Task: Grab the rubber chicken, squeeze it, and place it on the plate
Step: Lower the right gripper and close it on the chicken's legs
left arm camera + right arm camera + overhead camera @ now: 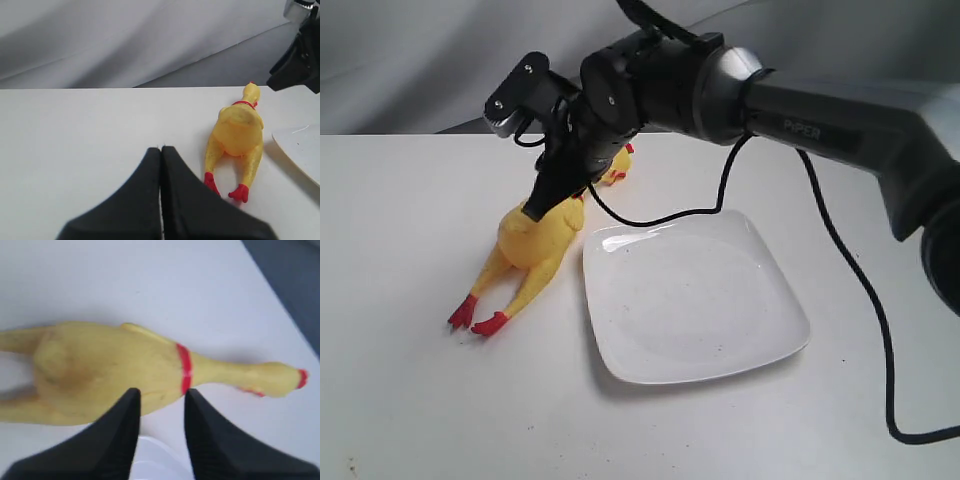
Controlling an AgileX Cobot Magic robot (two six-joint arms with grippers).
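The rubber chicken (pixel 535 245) lies on the white table just left of the plate (pixel 690 300), red feet toward the front, head toward the back. My right gripper (pixel 542 205) reaches across from the right and hangs open just above the chicken's body. In the right wrist view its gripper (pixel 161 392) has both tips at the edge of the yellow body (pixel 110 365) near the red collar, with nothing held between them. The left gripper (pixel 161 148) is shut and empty, high over the table, short of the chicken's (pixel 237 127) feet.
The right arm's black cable (pixel 850 270) trails over the table behind and right of the plate. A corner of the plate (pixel 302 147) shows in the left wrist view, with the right arm's dark wrist (pixel 300 60) above it. A grey backdrop hangs behind the table.
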